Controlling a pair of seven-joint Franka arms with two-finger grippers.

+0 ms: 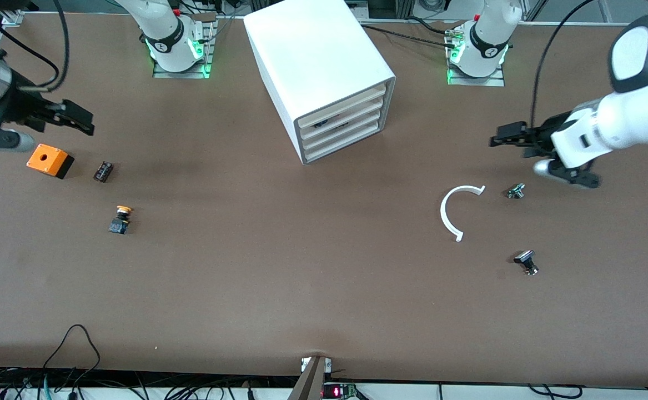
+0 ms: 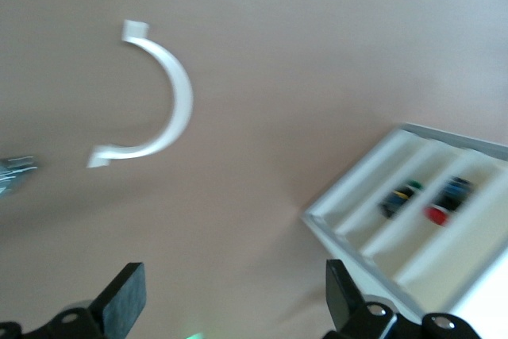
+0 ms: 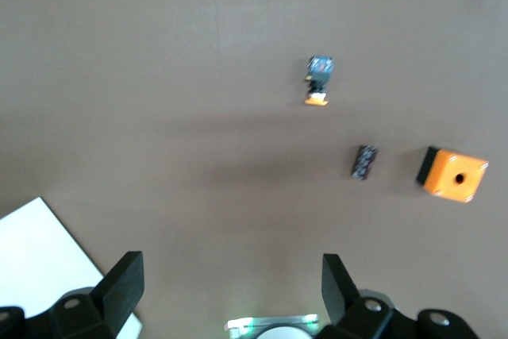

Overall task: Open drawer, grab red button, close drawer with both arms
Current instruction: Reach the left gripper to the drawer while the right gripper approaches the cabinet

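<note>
Drawer (image 1: 341,111) fronts on the white cabinet (image 1: 312,55) all sit flush from where I watch, and through the left wrist camera I spot the button (image 2: 436,213), red cap showing, lying in a drawer compartment. My left gripper (image 1: 504,135) hangs over the table toward the left arm's end, fingers (image 2: 123,301) spread wide, near a white curved strip (image 1: 452,211). My right gripper (image 1: 79,118) hangs, fingers apart, above the orange box (image 1: 49,160), with a yellow-capped button (image 1: 120,219) nearer the front camera.
</note>
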